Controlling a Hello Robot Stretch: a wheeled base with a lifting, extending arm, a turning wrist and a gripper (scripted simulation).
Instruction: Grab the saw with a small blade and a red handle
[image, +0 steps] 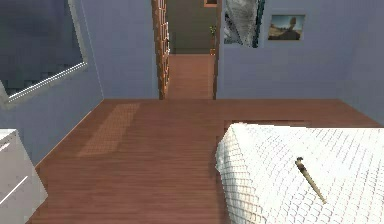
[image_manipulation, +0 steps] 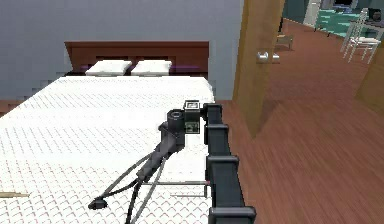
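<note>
The hand (image_manipulation: 115, 207) sits in the lower middle of the arm side view, its thin fingers (image_manipulation: 140, 175) slanting down and left over the bed (image_manipulation: 90, 120). With the white cover right behind them, I can tell that the hand holds nothing and its fingers stand open. The arm (image_manipulation: 226, 175) rises from the bottom edge, just right of the hand. At the upper left of that view, two pillows (image_manipulation: 130, 68) lie against a dark headboard (image_manipulation: 140, 48). A wooden door (image_manipulation: 262, 60) stands to the right.

In the forward view a thin rod (image: 312, 180), pale with a dark upper end, lies on the bed at the lower right. I cannot tell whether it is the saw. A window (image: 40, 45) is at the upper left, a doorway (image: 190, 50) at the top middle, and a picture (image: 287, 27) at the upper right.
</note>
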